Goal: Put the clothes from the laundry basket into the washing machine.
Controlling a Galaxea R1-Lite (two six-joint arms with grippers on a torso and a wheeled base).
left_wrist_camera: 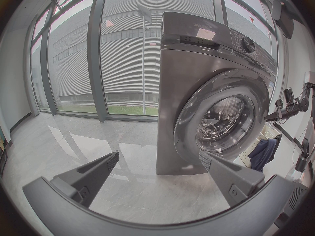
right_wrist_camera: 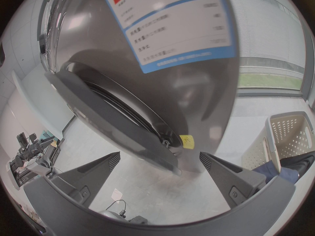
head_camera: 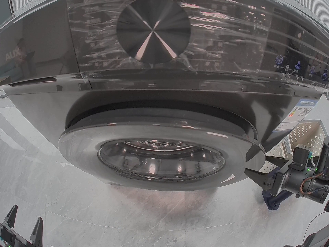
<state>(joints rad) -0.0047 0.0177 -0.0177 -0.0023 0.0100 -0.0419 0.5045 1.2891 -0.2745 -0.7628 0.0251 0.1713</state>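
Observation:
The grey washing machine stands in front of me with its round glass door close against the front. A narrow gap shows at the door rim by the latch. My right gripper is open at the door's right edge, and that rim lies just beyond its fingertips. Behind it on the floor stands the beige laundry basket, with navy clothes hanging over its side. My left gripper is open low at the left and holds nothing; from there the washing machine appears farther off.
Glossy grey floor spreads in front of the machine and to its left. Tall windows stand behind the machine. The basket sits close to the machine's right side, with a black garment beside the navy one.

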